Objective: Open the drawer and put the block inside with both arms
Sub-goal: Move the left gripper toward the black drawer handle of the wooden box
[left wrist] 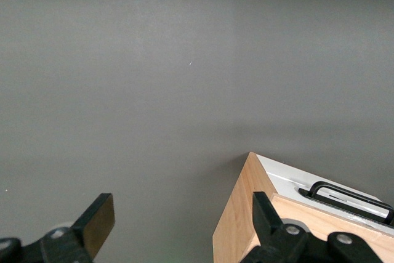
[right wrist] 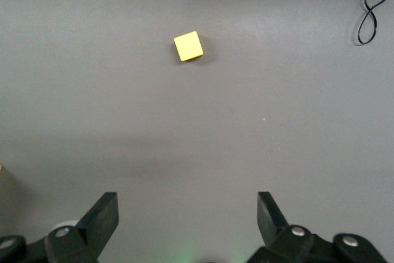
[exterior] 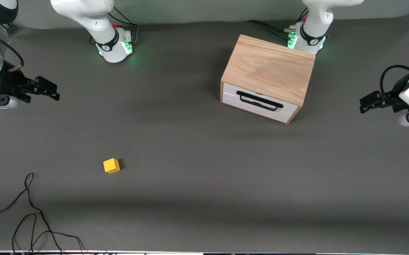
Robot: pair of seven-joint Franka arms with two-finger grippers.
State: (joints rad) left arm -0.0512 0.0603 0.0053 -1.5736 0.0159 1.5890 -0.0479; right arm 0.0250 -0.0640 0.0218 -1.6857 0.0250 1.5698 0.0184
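I see drawer (exterior: pixel 259 102) shut, white front, black handle; yellow block (exterior: pixel 111 165) on table, well apart, nearer camera.

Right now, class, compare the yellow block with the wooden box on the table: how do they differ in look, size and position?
The block is bright yellow all over; the box is light oak with a white drawer front and black handle.
The block is far smaller than the box.
The block lies nearer the front camera, toward the right arm's end; the box stands close to the left arm's base.
Both rest on the grey table, untouched by either gripper.
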